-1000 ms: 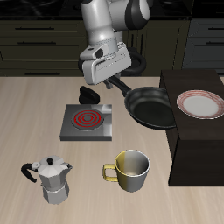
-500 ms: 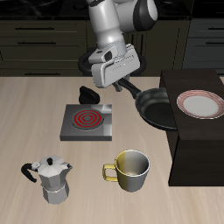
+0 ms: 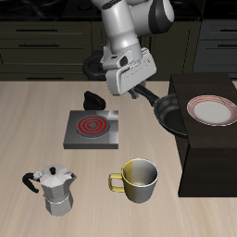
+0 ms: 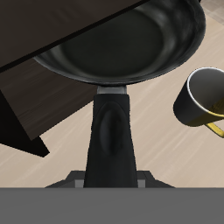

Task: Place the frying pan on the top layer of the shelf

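Observation:
The black frying pan (image 3: 173,115) hangs in the air, its round bowl partly under the left edge of the dark shelf's flat top (image 3: 208,137). My gripper (image 3: 136,91) is shut on the pan's long handle (image 3: 145,94) and holds it above the table. In the wrist view the handle (image 4: 111,131) runs from my gripper up to the pan's bowl (image 4: 118,45), which overlaps the dark shelf (image 4: 35,31). My fingertips show on either side of the handle there.
A plate with a red rim (image 3: 212,111) lies on the shelf top beside the pan. A grey burner with a red coil (image 3: 93,129), a yellow mug (image 3: 139,180), a moka pot (image 3: 56,189) and a small black object (image 3: 93,97) stand on the table.
My gripper has carried the pan sideways toward the shelf. The pan's bowl has gone from the shelf's edge to partly under its top.

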